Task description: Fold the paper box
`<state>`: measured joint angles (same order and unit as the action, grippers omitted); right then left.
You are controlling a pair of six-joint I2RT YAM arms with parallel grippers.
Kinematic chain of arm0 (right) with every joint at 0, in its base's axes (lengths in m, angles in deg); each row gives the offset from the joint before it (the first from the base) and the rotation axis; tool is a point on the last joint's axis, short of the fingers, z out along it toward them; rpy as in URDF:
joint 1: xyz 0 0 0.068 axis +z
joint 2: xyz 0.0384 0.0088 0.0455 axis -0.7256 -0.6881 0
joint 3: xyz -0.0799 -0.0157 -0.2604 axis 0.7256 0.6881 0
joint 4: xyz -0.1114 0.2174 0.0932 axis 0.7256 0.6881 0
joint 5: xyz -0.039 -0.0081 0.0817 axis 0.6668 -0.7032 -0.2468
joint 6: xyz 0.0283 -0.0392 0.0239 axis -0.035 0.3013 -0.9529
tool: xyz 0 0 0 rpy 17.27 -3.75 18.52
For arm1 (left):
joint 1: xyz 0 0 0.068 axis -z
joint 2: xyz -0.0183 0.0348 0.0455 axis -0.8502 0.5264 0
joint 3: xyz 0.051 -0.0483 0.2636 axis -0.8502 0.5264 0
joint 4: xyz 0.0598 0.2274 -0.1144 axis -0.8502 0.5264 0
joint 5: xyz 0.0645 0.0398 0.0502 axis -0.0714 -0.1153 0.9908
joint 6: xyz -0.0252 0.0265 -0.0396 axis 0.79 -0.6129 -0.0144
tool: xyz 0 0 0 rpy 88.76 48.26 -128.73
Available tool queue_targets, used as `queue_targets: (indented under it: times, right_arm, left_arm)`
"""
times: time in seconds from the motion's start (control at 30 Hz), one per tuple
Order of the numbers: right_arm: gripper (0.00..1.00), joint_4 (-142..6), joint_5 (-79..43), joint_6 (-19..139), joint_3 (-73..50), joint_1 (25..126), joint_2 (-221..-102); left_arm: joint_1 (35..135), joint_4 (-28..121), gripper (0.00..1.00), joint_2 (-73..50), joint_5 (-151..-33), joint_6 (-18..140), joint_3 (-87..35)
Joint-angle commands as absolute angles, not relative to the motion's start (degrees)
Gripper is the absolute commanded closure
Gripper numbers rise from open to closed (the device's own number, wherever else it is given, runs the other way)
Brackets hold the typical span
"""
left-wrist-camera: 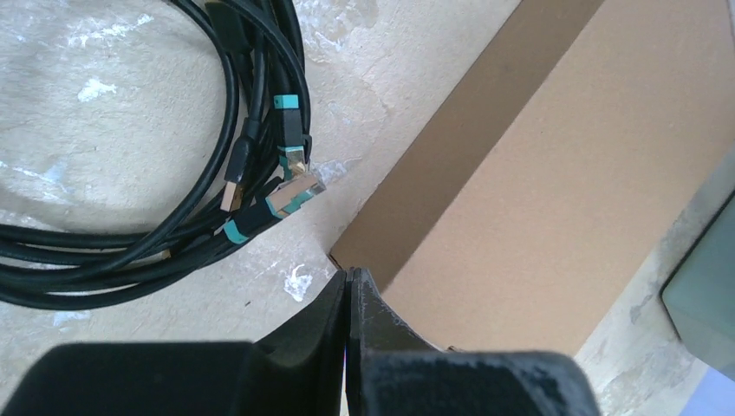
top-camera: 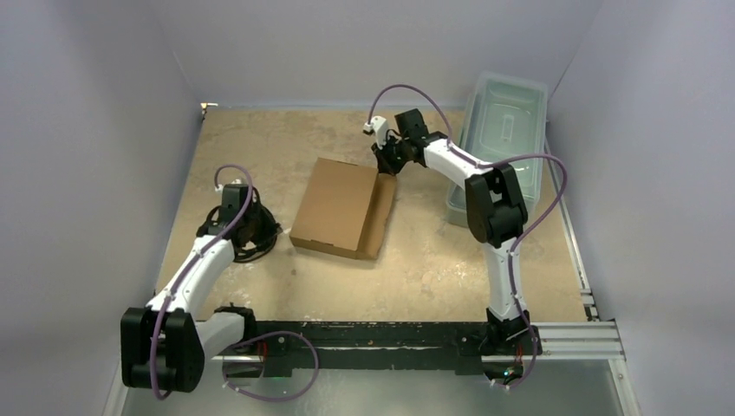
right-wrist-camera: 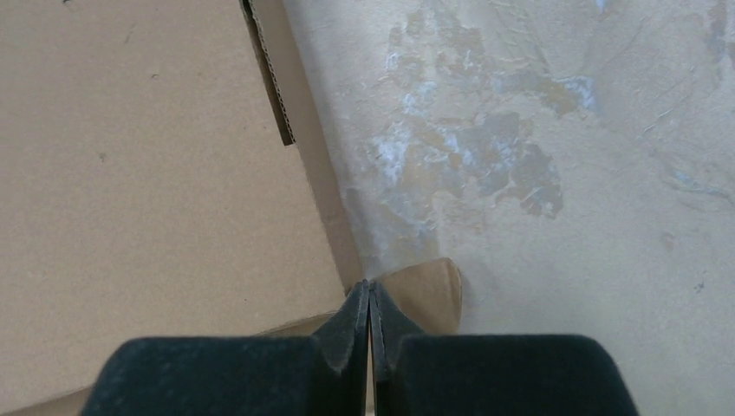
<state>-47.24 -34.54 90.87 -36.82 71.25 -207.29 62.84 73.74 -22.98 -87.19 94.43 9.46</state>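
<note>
We hold the right gripper (right-wrist-camera: 369,293) — jaws together, empty — at the far-right corner of the plain brown corrugated cardboard box (top-camera: 338,206), nearer than our closed left gripper (left-wrist-camera: 348,286).

Centre of surface (top-camera: 433,277) taken up by paper box (top-camera: 342,208), lying flat. Left of it: cable coil (top-camera: 251,236) with USB plugs, near the box's left edge, only a narrow bare strip between. Left pincer (left-wrist-camera: 347,290) closed, hanging over that coil, tips near the box corner. Right side: clear bin (top-camera: 501,139) along the right wall, wide bare lane between bin and box. Right pincer (right-wrist-camera: 370,299) closed, at the box's far right corner by a small rounded tab (right-wrist-camera: 431,295). Bare strip in front of box, another behind it up to back wall. Walled in left, back, right.
</note>
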Motion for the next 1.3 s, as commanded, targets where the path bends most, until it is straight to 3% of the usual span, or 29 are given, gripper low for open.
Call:
queue_targets:
  times: [0.0, 0.47, 0.9, 1.27]
  right_arm:
    - [0.98, -50.1, -37.2, 89.3, -32.3, 71.7, -202.4]
    - [0.98, -52.5, -38.6, 88.2, -20.7, 74.2, -194.4]
    - [0.97, -53.0, -38.6, 90.7, -6.2, 77.1, -184.4]
    - [0.88, -51.5, -32.7, 95.2, -0.3, 76.8, -172.5]
  left_arm:
    - [63.0, 74.6, 1.0, -25.3, -88.5, 97.4, 12.7]
    - [63.2, 74.7, 1.0, -30.0, -90.7, 100.1, 17.7]
    - [63.3, 69.6, 1.0, -10.6, -90.1, 92.9, 3.6]
    - [63.2, 71.2, 1.0, 7.3, -92.8, 84.1, -11.1]
